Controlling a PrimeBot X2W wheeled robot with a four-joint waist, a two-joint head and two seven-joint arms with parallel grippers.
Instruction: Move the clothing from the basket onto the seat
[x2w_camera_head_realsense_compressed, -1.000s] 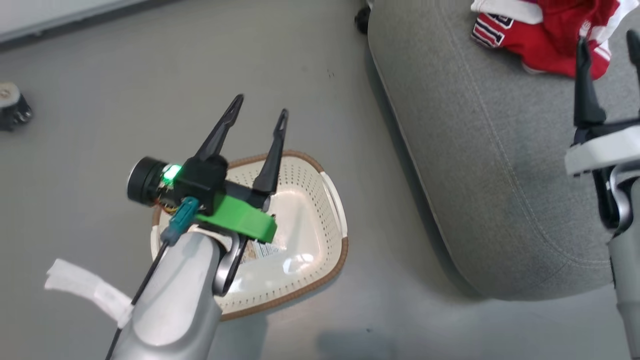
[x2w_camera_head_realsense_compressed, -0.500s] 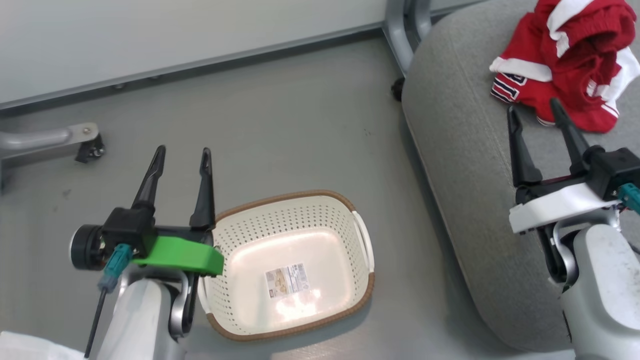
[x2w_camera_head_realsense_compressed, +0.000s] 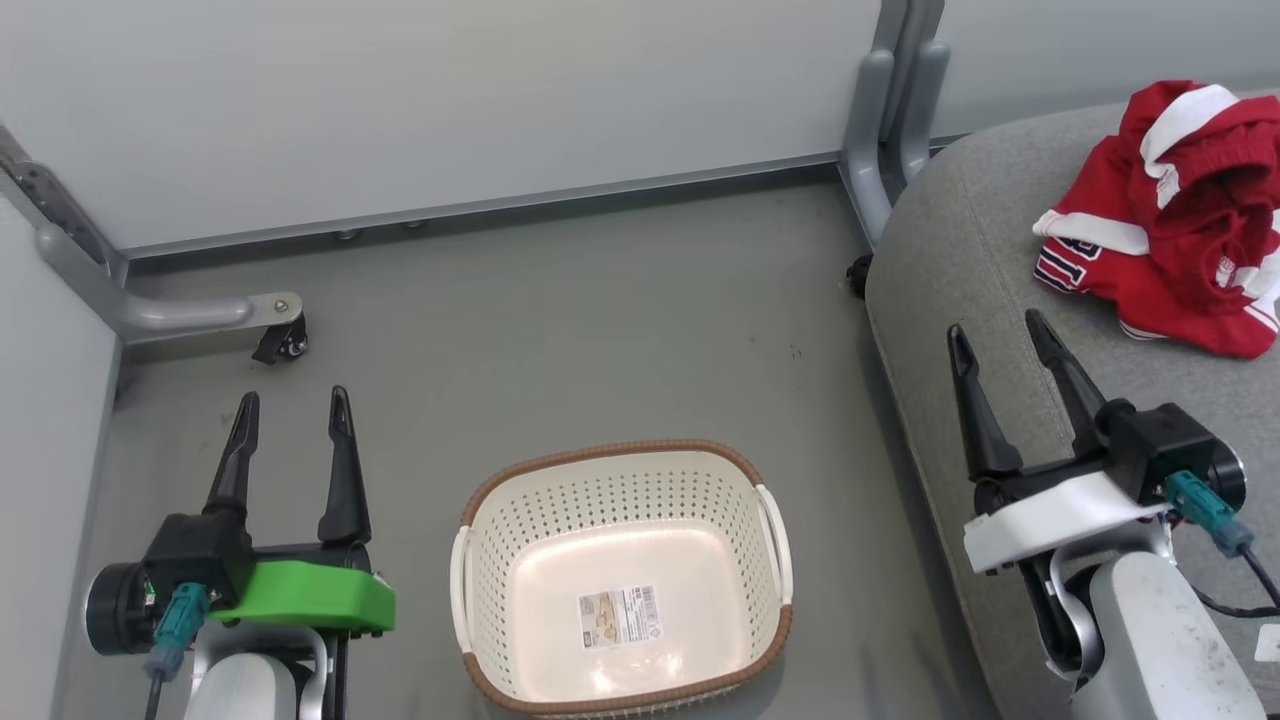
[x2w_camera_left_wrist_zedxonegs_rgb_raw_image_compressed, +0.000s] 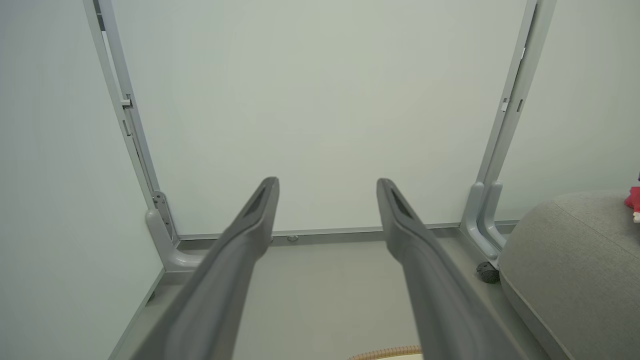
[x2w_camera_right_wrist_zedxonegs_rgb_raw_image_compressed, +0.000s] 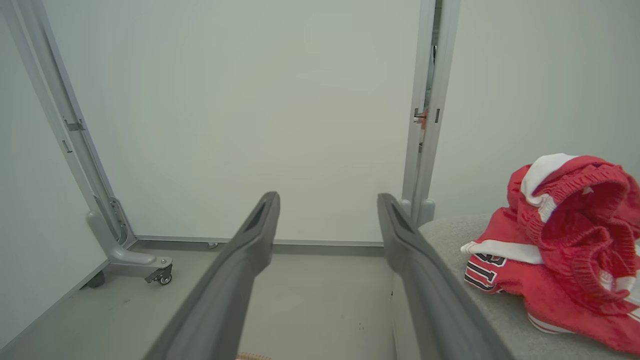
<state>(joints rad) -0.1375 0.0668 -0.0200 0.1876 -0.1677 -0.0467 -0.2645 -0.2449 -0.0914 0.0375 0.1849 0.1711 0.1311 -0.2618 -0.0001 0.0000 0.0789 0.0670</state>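
**Both arms draw back from basket and clothing, pincers spread**

Drawn back within the last second, the left gripper (x2w_camera_head_realsense_compressed: 293, 395) has come off the basket (x2w_camera_head_realsense_compressed: 610, 452), which it hung over a second ago. It now hangs over the floor (x2w_camera_head_realsense_compressed: 600, 330) to the basket's left, apart from the white handle (x2w_camera_head_realsense_compressed: 459, 590) on that side. The right gripper (x2w_camera_head_realsense_compressed: 995, 323), whose fingertips reached the clothing (x2w_camera_head_realsense_compressed: 1170, 250) a second ago, now stands well short of it and is seen against the left edge of the seat (x2w_camera_head_realsense_compressed: 960, 250). The head camera has lifted as well, bringing the pale wall panel (x2w_camera_head_realsense_compressed: 450, 100) into its view.

Both pincers are spread wide with nothing between the fingers. Each wrist view looks out between its two dark fingers at wall and floor.

The clothing lies in a crumpled heap on the seat, well in from its left edge and toward its far right. It is red fabric with white trim, with a dark-and-white striped patch on the heap's left side and a gathered red waistband on top. The basket stands upright on the floor between the two grippers, near the seat's left edge but apart from it. Its cream bottom and the label (x2w_camera_head_realsense_compressed: 620, 617) on it are in plain sight. A wheeled frame foot (x2w_camera_head_realsense_compressed: 285, 345) stands near the floor's far left corner. A grey frame post (x2w_camera_head_realsense_compressed: 890, 130) rises at the seat's far left corner.
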